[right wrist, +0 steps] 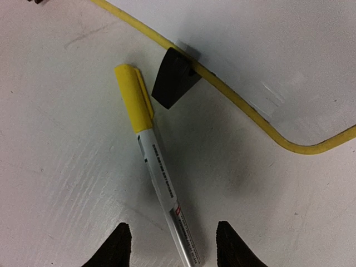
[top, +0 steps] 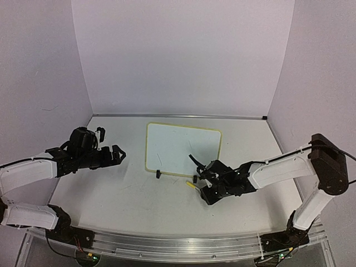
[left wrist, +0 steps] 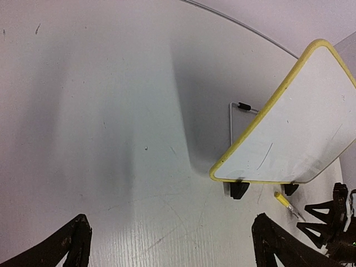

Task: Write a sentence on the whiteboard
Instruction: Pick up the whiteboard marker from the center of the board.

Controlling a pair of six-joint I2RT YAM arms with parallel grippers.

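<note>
The whiteboard [top: 183, 147], white with a pale yellow frame, stands propped on black clip feet [top: 158, 174] mid-table. No sentence shows on its face, only a few faint thin strokes. A silver marker with a yellow cap [right wrist: 158, 167] lies flat on the table just in front of the board's near right corner [right wrist: 300, 146]. My right gripper [right wrist: 172, 245] is low over the marker's tail end. Its fingers straddle the barrel with a gap on each side, so it is open. My left gripper [top: 118, 154] hovers wide open and empty to the left of the board [left wrist: 306, 133].
A wire stand [left wrist: 236, 119] props the board from behind. The marker [left wrist: 286, 201] and my right gripper's fingers [left wrist: 328, 217] show at the lower right of the left wrist view. Pale walls enclose the table on three sides.
</note>
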